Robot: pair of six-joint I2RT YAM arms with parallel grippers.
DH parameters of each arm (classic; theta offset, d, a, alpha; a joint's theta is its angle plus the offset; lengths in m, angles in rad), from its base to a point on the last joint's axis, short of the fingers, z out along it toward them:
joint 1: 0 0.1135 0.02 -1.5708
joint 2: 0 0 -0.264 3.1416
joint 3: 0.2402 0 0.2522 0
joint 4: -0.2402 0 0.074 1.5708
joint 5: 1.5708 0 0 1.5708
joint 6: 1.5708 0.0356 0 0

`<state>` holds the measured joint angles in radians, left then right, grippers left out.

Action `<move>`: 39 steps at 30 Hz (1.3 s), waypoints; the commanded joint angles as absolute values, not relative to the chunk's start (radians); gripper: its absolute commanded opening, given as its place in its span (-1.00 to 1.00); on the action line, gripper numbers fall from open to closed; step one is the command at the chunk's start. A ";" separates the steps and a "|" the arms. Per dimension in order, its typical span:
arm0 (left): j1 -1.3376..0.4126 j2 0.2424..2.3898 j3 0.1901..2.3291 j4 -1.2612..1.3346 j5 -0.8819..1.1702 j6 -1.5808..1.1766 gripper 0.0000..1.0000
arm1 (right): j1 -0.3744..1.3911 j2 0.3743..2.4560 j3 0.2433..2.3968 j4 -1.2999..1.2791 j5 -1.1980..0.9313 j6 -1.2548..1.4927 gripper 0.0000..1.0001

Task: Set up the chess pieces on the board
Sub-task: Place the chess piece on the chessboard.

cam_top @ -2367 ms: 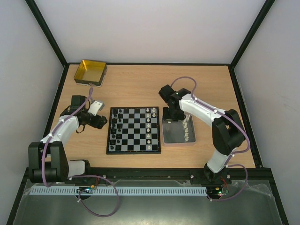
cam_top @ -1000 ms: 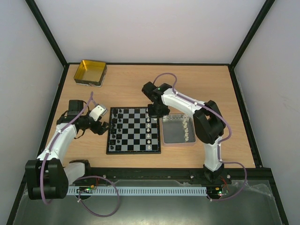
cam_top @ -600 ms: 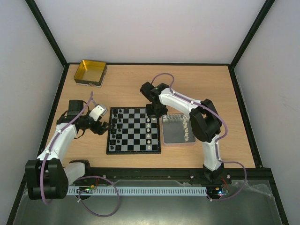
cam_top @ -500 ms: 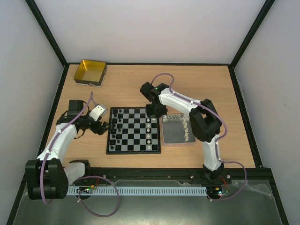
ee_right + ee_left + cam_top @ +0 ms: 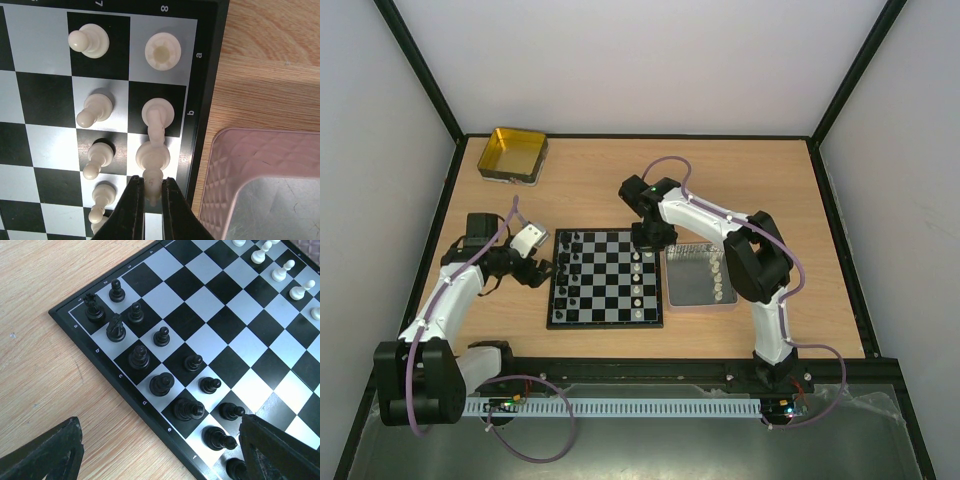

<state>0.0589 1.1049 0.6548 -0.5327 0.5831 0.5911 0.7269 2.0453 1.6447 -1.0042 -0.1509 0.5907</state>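
Flat on the table (image 5: pixel 610 180), toward its near middle: the board (image 5: pixel 606 300), dark-bordered, square to the table edges. Along its two left columns, black pieces (image 5: pixel 139 356), upright, one to a square, taller figures on the outer column and pawns on the inner. Along its two right columns, white pieces (image 5: pixel 95 107), also upright; from overhead, outermost column filled only toward the far end.

Just right of the board, close but with a strip of wood between: silver tray (image 5: pixel 688 285) with a pinkish rim, spare pieces (image 5: pixel 718 277) in white lined up along its right side.

Beside the board's left edge, level with its far half: left gripper (image 5: pixel 538 262), jaws spread wide, nothing between them, pointed down toward the black side of the board.

Over the board's far right corner: right gripper (image 5: pixel 151 182), jaws pinched narrow on the top of a white piece (image 5: pixel 152 156), on the outermost column, third square from the far corner, just near of two other back-row figures. Base resting on the square or hanging just above it: cannot tell.

In the far left corner of the table, well apart from the rest: yellow tin (image 5: pixel 513 153), square, open on top.
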 commanded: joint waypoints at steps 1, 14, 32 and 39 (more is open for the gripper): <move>0.058 1.109 0.645 -0.523 0.594 0.586 0.70 | 0.732 2.059 1.646 -1.022 -0.139 0.583 -0.92; 0.058 1.105 0.644 -0.519 0.591 0.583 0.71 | 0.735 2.063 1.629 -1.012 -0.147 0.583 -0.92; 0.058 1.109 0.644 -0.520 0.592 0.583 0.71 | 0.746 2.071 1.611 -1.002 -0.146 0.578 -0.89; 0.057 1.117 0.647 -0.519 0.595 0.583 0.71 | 0.747 2.072 1.614 -1.001 -0.141 0.577 -0.62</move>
<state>0.0589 1.1072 0.6544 -0.5289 0.5827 0.5831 0.7403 2.0518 1.6230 -0.9901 -0.1574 0.5838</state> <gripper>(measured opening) 0.855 0.175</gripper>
